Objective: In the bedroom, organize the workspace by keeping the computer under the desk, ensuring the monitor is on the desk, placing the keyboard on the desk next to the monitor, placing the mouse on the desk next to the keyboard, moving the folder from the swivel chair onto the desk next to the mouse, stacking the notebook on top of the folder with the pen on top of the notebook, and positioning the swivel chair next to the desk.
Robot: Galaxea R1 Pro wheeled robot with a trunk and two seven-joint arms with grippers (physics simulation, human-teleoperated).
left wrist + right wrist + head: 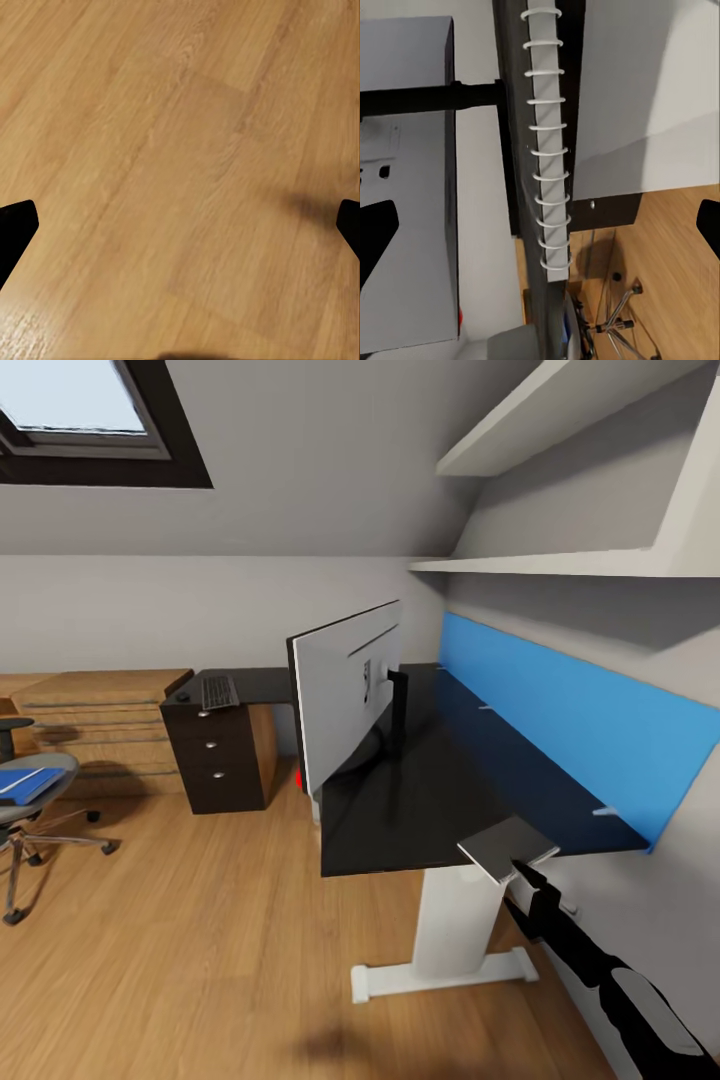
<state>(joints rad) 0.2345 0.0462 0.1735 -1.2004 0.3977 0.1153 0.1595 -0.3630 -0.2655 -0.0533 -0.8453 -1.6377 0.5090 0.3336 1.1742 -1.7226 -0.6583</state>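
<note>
In the attic bedroom, I am standing at the near end of the desk (pixel 430 800), my right arm reaching up from below with my right gripper (pixel 520 868) at the corner of the black top. It is clamping the grey notebook (pixel 505 848), which is sitting level at that near corner; in my right wrist view the notebook (pixel 549 150), edge-on, is showing its white spiral binding between the fingers. The monitor (pixel 345 695) is standing on the desk with its light-grey back facing me, its black stand planted on the top. The keyboard (pixel 219 692) is lying on the far wing of the desk, above the black drawers, with the mouse (pixel 184 697) just beside it. The swivel chair (pixel 35 800) is sitting well apart from the desk at the room's left, the blue folder (pixel 25 784) lying on its seat. My left gripper (pixel 180 225) is hanging over bare plank floor (pixel 180 150), fingers apart and gripping nothing.
</note>
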